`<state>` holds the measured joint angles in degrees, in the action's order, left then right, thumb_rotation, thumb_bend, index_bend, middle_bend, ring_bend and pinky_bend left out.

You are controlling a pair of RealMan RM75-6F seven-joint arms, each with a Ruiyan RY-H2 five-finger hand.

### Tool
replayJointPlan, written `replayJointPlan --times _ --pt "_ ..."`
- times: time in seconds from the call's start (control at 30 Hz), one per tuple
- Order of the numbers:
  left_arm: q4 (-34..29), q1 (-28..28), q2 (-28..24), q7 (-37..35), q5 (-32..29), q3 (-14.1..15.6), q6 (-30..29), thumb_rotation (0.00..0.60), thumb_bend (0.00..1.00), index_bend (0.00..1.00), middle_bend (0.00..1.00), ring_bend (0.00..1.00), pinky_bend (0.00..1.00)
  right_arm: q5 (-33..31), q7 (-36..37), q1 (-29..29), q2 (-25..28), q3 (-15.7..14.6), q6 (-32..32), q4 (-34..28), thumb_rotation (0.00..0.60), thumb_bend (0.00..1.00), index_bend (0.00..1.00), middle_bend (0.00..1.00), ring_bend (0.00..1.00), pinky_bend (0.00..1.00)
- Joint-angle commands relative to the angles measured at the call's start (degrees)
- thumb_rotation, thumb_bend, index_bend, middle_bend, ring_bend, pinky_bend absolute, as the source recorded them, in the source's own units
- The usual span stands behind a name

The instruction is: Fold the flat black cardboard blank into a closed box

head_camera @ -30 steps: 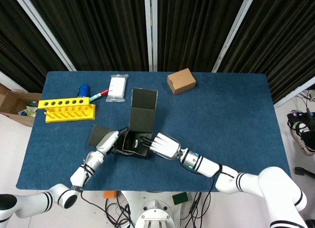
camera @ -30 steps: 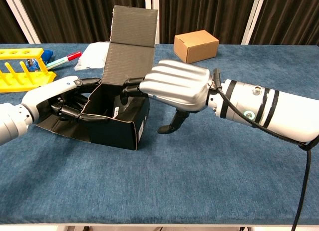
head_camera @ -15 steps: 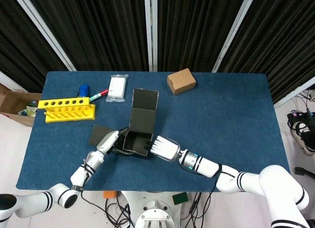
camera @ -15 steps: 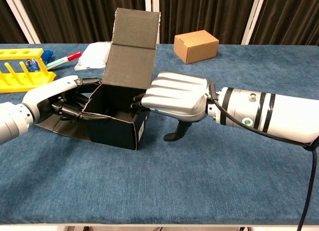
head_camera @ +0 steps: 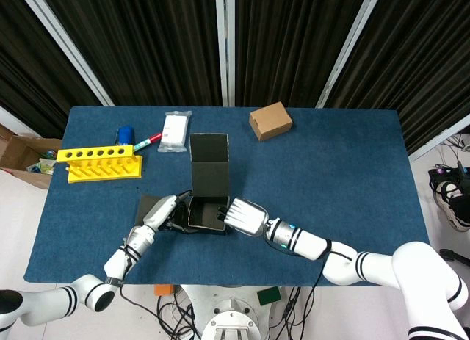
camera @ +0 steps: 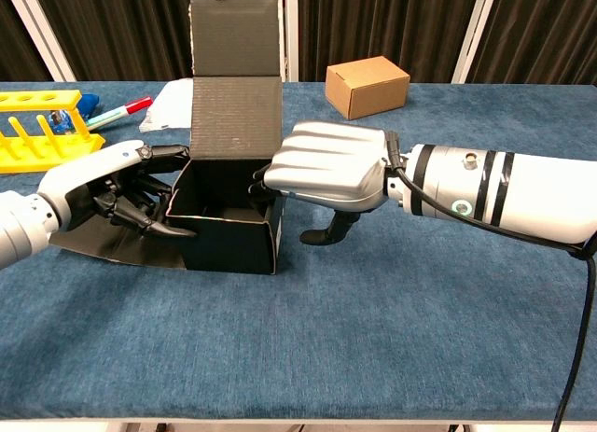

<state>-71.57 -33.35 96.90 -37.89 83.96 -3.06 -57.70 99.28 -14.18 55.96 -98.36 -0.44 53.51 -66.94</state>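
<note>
The black box (head_camera: 206, 214) (camera: 229, 236) stands half-formed near the table's front edge. Its tall lid panel (head_camera: 208, 167) (camera: 235, 77) rises upright from the back wall, and its inside is open. One side flap (camera: 98, 247) lies flat on the cloth to the left. My left hand (head_camera: 163, 211) (camera: 101, 185) cups the left wall, its dark fingers (camera: 168, 229) curling to the front left corner. My right hand (head_camera: 246, 216) (camera: 331, 166) hooks its fingers over the right wall into the box, with the thumb (camera: 322, 234) down outside.
A brown cardboard box (head_camera: 270, 120) (camera: 367, 85) sits at the back right. At the back left are a yellow rack (head_camera: 99, 164) (camera: 42, 138), a white packet (head_camera: 175, 131) (camera: 173, 104), a red marker (head_camera: 149, 141) and a blue object (head_camera: 125, 134).
The box has turned to sit square to the chest camera, and its lid panel now stands straighter. My right hand has shifted slightly with the right wall; the left stays on the left wall.
</note>
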Motion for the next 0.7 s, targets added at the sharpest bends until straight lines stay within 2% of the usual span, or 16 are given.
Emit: replayJointPlan --times 0.03,0.17,0.27,0.33,0.37,0.4,0.53,0.6,0.7 --pt "-0.32 -0.01 -0.07 0.38 -0.01 -0.17 -0.22 0.596 0.06 0.48 0.46 0.67 0.94 0.28 0.17 -0.22 -0.07 -0.2 0.57 0.39 0.6 0.33 1.0 0.98 0.81 1.0" --pt "-0.78 -0.05 -0.18 1.19 -0.21 -0.37 -0.25 0.597 0.06 0.48 0.46 0.67 0.94 0.68 -0.04 -0.6 -0.13 -0.34 1.64 1.23 0.6 0.33 1.0 0.96 0.81 0.99" --pt "-0.93 0.02 -0.18 2.23 -0.44 -0.43 -0.29 0.598 0.06 0.46 0.46 0.67 0.94 0.81 -0.49 -1.08 -0.34 -0.34 2.61 2.01 0.6 0.27 0.97 0.74 0.8 0.99" --pt "-1.24 0.09 -0.29 2.74 -0.6 -0.4 -0.23 0.597 0.06 0.43 0.44 0.67 0.94 0.66 -0.39 -1.47 -0.63 -0.2 3.28 2.44 0.6 0.17 0.76 0.52 0.78 0.98" --pt "-1.36 0.14 -0.32 2.96 -0.61 -0.39 -0.31 0.597 0.06 0.41 0.43 0.67 0.94 0.54 -0.28 -1.62 -0.76 -0.14 3.47 2.63 0.6 0.14 0.68 0.46 0.78 0.97" --pt "-1.46 0.19 -0.37 3.3 -0.58 -0.37 -0.41 0.596 0.06 0.39 0.42 0.66 0.93 0.46 -0.15 -1.75 -0.92 -0.08 3.7 2.86 0.6 0.1 0.55 0.37 0.77 0.95" --pt "-2.03 0.44 -0.5 5.3 -0.64 -0.35 -0.95 0.594 0.06 0.34 0.35 0.64 0.89 -0.11 1.48 -2.31 -1.64 0.33 4.65 3.53 0.6 0.03 0.23 0.17 0.74 0.91" --pt "-2.5 0.5 -0.61 6.05 -0.87 -0.44 -0.98 0.591 0.06 0.32 0.33 0.63 0.89 -0.2 2.31 -2.74 -2.03 0.6 5.82 3.81 0.6 0.02 0.13 0.11 0.73 0.9" --pt "-3.08 0.68 -0.67 7.09 -1.04 -0.62 -1.38 0.589 0.06 0.28 0.29 0.57 0.87 -0.51 3.64 -3.78 -2.17 0.99 7.95 3.69 0.6 0.02 0.08 0.08 0.72 0.9"
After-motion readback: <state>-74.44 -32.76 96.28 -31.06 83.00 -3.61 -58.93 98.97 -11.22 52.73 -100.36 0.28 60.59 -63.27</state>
